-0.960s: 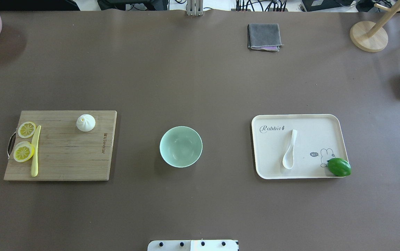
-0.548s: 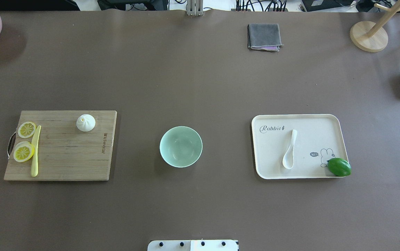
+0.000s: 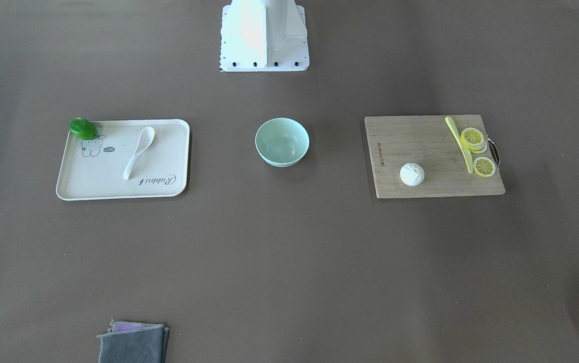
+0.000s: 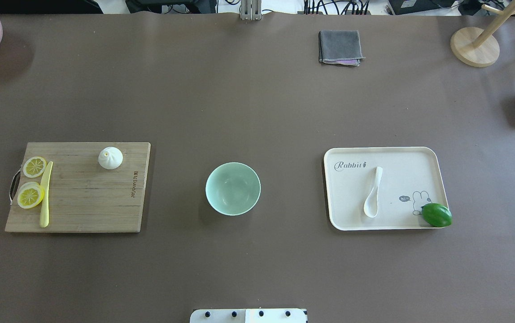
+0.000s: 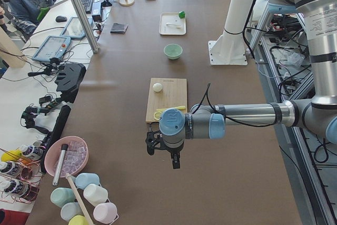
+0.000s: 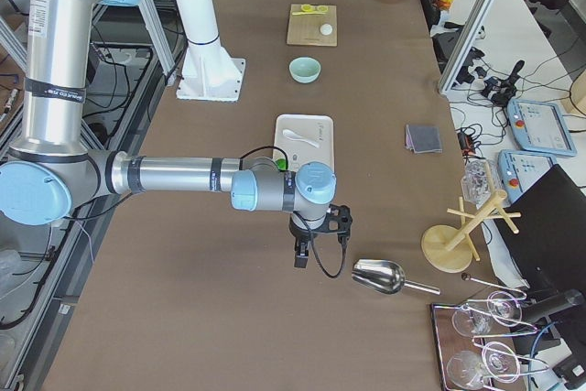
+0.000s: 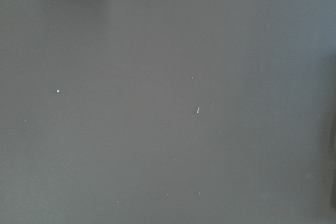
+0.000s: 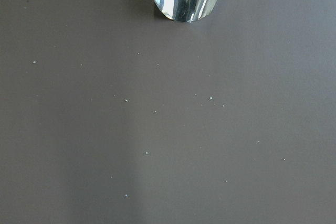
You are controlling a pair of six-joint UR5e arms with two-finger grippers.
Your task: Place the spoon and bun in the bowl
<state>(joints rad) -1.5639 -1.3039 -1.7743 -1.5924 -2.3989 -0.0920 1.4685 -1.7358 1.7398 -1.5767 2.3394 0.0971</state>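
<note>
Mint-green bowl point(image 4: 216, 179) at the middle of the desk point(image 4: 257, 112). White spoon point(image 4: 373, 197) lies in the cream tray point(image 4: 401, 175) to its right, green fruit point(image 4: 437, 215) on the tray's near corner. White bun point(image 4: 110, 158) sits on the wooden board point(image 4: 87, 202) to the left. Left gripper point(image 5: 176, 162) and right gripper point(image 6: 299, 258) hang over bare desk; cannot tell how far open.

The bowl point(image 4: 233, 188) is flanked on the robot's left by the board point(image 4: 87, 202) on which the bun point(image 4: 110, 158) is set, on its right by the tray point(image 4: 351, 211) bearing the spoon point(image 4: 373, 192).
</note>
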